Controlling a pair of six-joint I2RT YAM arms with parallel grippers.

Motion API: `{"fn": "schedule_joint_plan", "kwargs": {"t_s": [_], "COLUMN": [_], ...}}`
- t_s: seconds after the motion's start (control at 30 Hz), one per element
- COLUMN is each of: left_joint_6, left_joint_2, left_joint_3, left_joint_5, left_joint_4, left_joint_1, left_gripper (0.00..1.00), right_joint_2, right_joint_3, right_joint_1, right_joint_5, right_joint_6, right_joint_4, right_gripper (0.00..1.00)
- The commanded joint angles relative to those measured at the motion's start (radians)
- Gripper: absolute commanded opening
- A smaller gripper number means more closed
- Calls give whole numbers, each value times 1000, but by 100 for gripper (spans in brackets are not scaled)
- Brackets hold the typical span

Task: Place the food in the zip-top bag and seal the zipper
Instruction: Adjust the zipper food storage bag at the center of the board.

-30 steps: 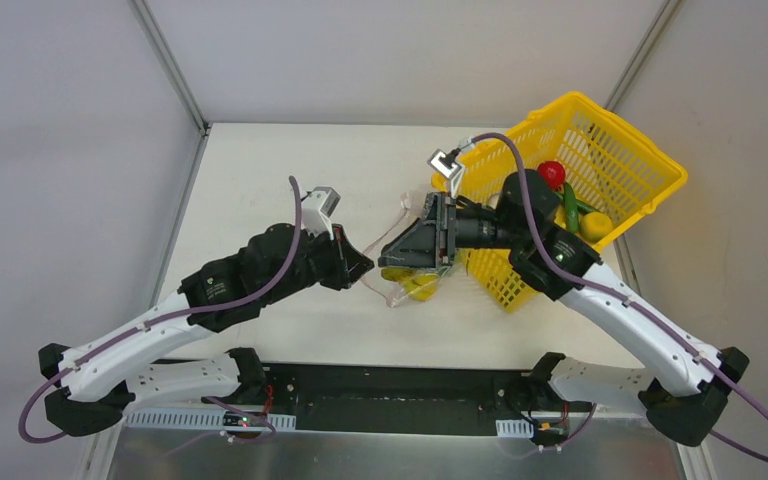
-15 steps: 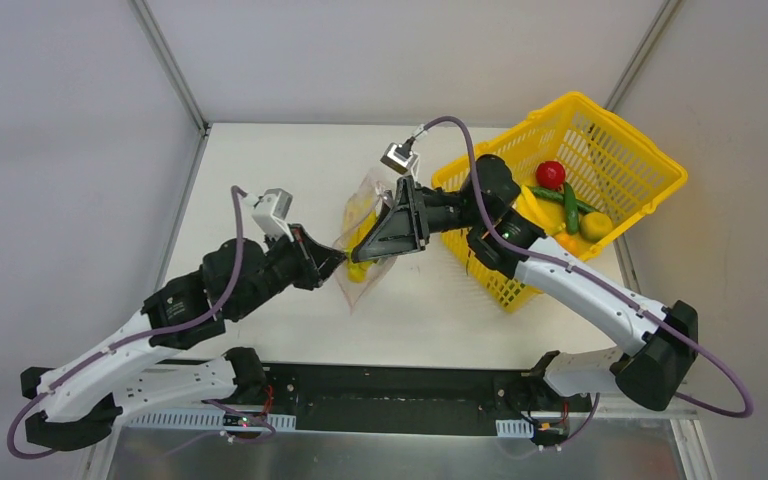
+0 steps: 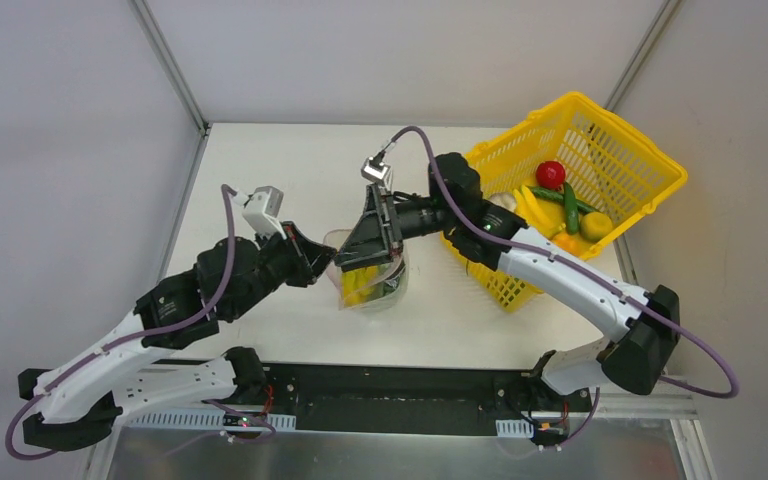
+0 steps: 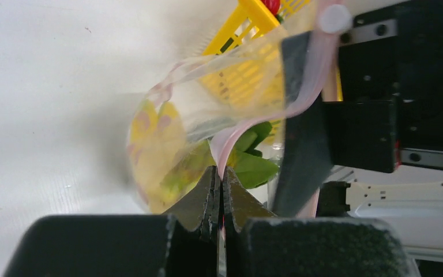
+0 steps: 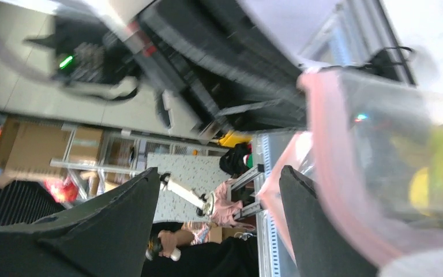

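**Bag held open, zipper still to seal**

My left claw (image 4: 220, 176) pinches the zipper (image 4: 226, 144) tight. My right claw (image 5: 218, 173) is spread wide, one finger hooked in the zip-top bag (image 3: 372, 285) mouth. Yellow and green food (image 4: 254, 167) sits inside. Next, I judge, I must close my right claw on the zipper by my left claw and seal the bag.

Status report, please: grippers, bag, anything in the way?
Left gripper shut on zipper. Right gripper open at the mouth. Zip-top bag unsealed, some food inside. More in yellow basket.
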Motion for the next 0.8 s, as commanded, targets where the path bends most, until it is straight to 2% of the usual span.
{"fn": "schedule_joint_plan", "kwargs": {"t_s": [0.0,0.07,0.23,0.4,0.53,0.77], "left_joint_6": [41,37,41,41,35,22], "left_joint_2": [43,45,23,-2,-6,5], "left_joint_3": [33,21,2,-12,-23,-20], "left_joint_5": [65,50,-26,-73,-82,-75], "left_joint_4": [67,84,75,55,57,46], "left_joint_1": [9,9,9,9,8,9], "left_gripper": [0,0,0,0,0,0], "right_joint_2": [42,31,-30,-62,-101,-121], "right_joint_3": [150,127,-45,45,41,47], "right_joint_1": [60,66,66,100,100,101], "right_joint_5": [268,306,311,297,225,173], "right_joint_6": [-227,-193,87,-44,-47,-56], "right_joint_4": [-384,-352,-78,-225,-143,-141], "right_gripper": [79,81,83,84,85,84]}}
